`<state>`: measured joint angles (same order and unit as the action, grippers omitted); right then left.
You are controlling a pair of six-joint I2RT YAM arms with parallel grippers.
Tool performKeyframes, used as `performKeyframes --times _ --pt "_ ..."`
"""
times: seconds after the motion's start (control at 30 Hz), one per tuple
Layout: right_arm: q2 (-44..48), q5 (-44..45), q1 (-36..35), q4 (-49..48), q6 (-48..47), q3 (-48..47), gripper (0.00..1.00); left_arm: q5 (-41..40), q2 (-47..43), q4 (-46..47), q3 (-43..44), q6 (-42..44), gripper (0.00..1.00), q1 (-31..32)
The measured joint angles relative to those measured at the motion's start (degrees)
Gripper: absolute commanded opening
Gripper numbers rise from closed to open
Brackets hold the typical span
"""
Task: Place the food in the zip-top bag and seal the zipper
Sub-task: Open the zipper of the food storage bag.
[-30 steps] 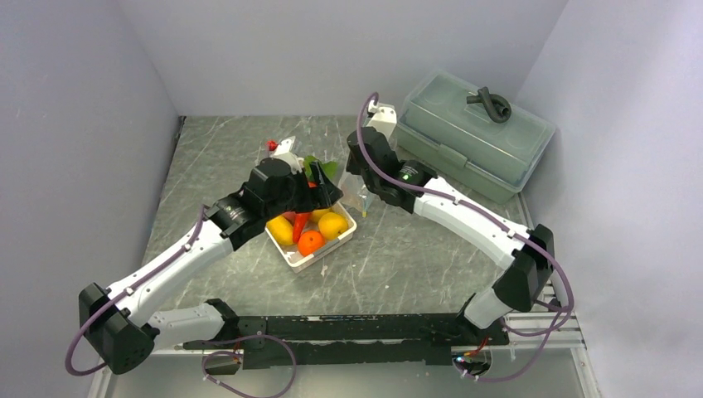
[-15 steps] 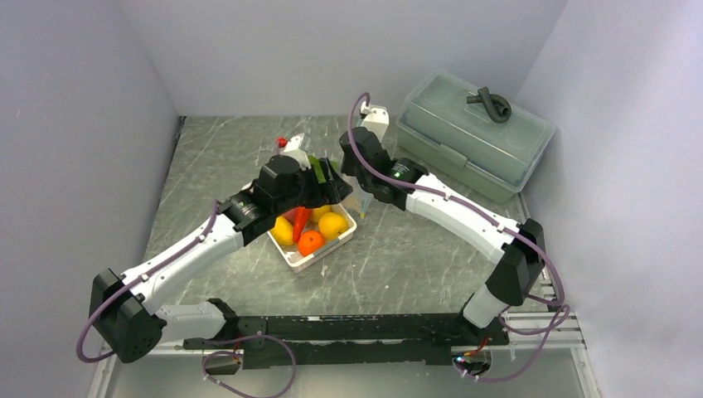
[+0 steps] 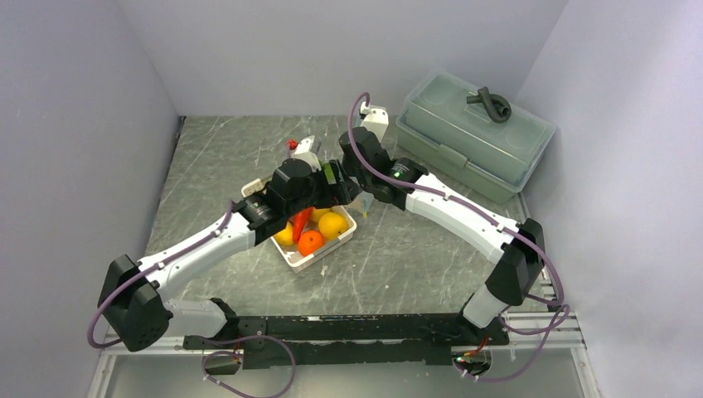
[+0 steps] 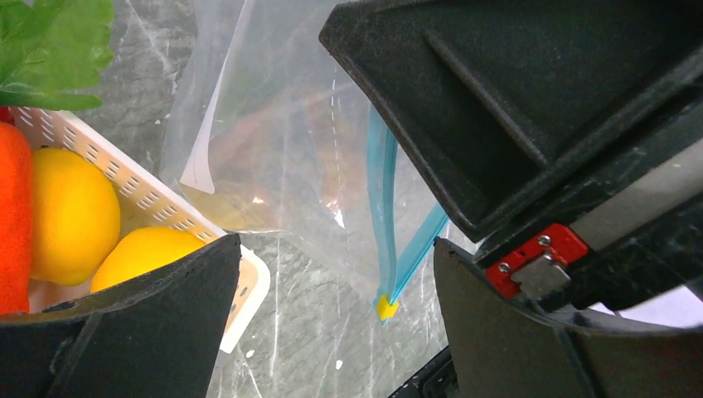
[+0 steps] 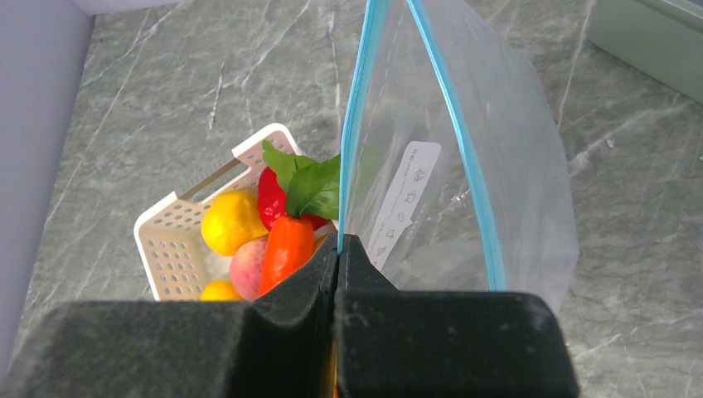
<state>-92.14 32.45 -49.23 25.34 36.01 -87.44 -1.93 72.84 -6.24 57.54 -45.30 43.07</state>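
The clear zip-top bag [image 5: 464, 166] hangs upright beside the basket with its mouth spread open. My right gripper [image 5: 338, 249] is shut on one side of its teal zipper [image 5: 352, 124]. My left gripper [image 4: 332, 332] is open and empty, its jaws either side of the zipper's lower end [image 4: 383, 207] with the yellow tip, not touching it. The carrot [image 5: 286, 245], red pepper [image 5: 269, 195], a lemon [image 5: 230, 220] and the peach [image 5: 247, 265] lie in the white slotted basket [image 5: 166, 232]. In the top view both grippers meet just right of the basket [image 3: 319, 255].
The grey-green lidded box [image 3: 472, 133] stands at the back right with a dark looped object on its lid. A small red and white item [image 3: 300, 145] is part of the left arm's wrist. The left arm reaches over the basket. Walls close in left, back and right.
My left arm has moved slightly right over the basket, its open gripper still by the bag. My right gripper shifted slightly left, still holding the zipper.
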Motion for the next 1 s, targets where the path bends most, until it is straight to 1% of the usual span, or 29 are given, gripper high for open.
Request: performKeyframes --times 0.17,0.27,0.53,0.77,1.0 --pt "0.0 0.0 0.1 0.0 0.0 0.0 0.0 -1.7 1.4 1.6 -0.1 0.1 0.9 0.8" --pt "0.0 0.0 0.3 0.0 0.0 0.0 0.0 -2.5 2.2 2.4 -0.1 0.2 0.88 1.3" --pt "0.0 0.2 1.1 0.1 -0.2 0.2 0.0 -3.6 4.4 3.9 0.1 0.7 0.7 1.9" --pt "0.0 0.8 1.4 0.0 -0.3 0.8 0.0 -4.0 5.6 5.0 0.7 1.7 0.57 2.4" --pt "0.0 0.8 1.5 -0.6 -0.3 1.6 0.0 -5.0 5.8 5.0 0.7 3.3 0.5 2.5"
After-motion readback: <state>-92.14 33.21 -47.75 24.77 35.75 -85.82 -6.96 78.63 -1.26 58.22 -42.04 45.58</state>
